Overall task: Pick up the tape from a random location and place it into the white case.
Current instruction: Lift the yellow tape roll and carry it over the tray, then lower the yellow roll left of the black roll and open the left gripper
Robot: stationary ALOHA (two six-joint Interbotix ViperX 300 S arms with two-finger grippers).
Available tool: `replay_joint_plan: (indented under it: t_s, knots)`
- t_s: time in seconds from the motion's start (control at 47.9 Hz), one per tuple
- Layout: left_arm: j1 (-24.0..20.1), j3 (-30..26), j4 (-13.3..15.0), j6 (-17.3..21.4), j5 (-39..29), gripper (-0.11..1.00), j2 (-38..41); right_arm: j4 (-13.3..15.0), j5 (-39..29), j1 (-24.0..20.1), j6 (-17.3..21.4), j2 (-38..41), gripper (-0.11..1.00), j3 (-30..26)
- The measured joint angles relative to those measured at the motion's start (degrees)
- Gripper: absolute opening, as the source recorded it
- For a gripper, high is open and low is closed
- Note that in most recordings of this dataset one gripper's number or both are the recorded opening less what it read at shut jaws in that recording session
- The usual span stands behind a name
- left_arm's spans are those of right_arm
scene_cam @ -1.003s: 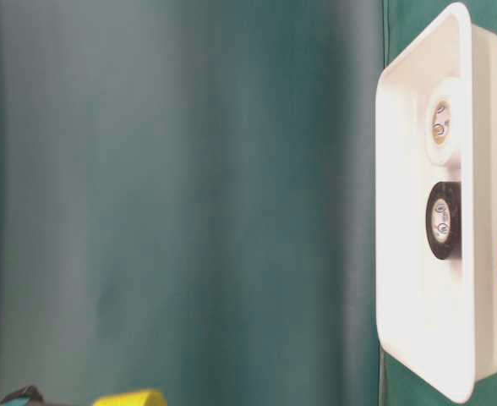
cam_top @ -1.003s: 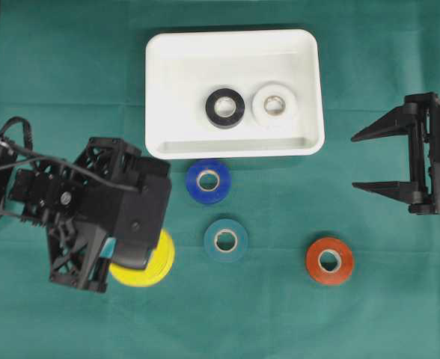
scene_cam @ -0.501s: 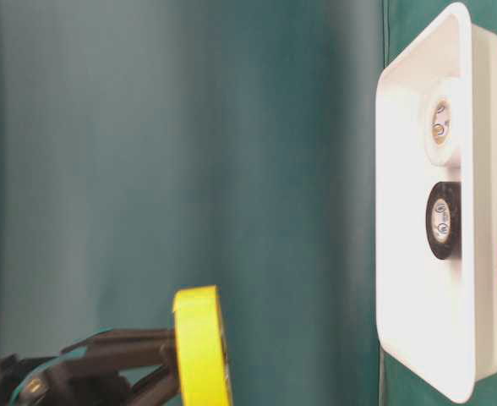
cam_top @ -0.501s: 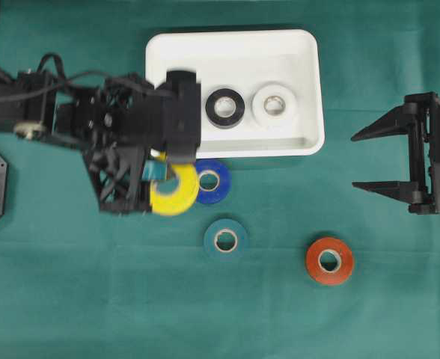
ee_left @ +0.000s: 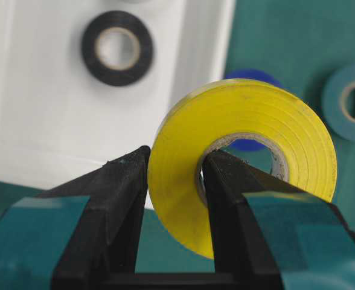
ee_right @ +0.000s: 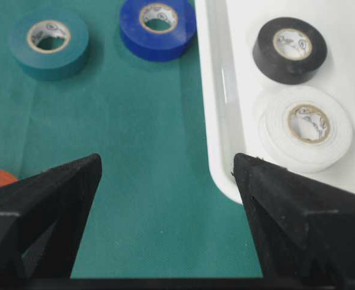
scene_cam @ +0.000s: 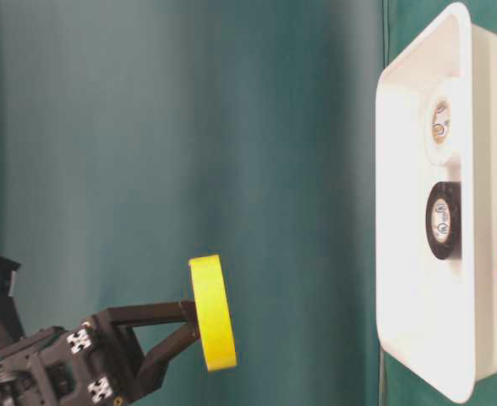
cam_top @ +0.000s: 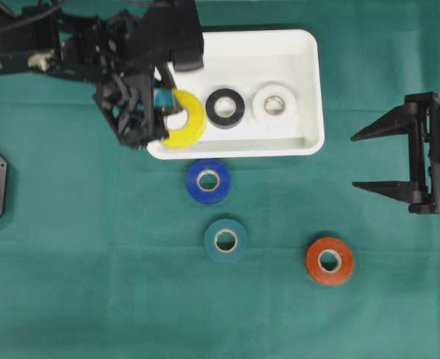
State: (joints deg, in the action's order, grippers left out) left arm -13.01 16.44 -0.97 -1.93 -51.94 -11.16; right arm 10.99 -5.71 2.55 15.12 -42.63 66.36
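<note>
My left gripper is shut on a yellow tape roll, one finger through its hole, one outside. It holds the roll in the air over the left front corner of the white case. The roll also shows in the table-level view and in the left wrist view. A black roll and a white roll lie inside the case. My right gripper is open and empty at the right, apart from everything.
A blue roll lies just in front of the case. A teal roll and an orange roll lie nearer the front on the green cloth.
My left gripper already held the yellow roll in the air at front left and has carried it back and right to the case's left front corner. The right arm has not moved.
</note>
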Motion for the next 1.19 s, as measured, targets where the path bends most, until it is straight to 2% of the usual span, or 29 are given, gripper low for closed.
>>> replay_joint_plan:
  t_s: [0.292, 1.19]
  knots:
    - [-4.83, 0.0, 0.0, 0.0, 0.53, 0.23, 0.35, 0.0, -0.09, 0.09, 0.0, 0.0, 0.87, 0.0]
    - [-5.27, 0.09, 0.0, -0.09, 0.88, 0.23, 0.35, 0.26, -0.79, 0.18, 0.0, 0.0, 0.87, 0.0]
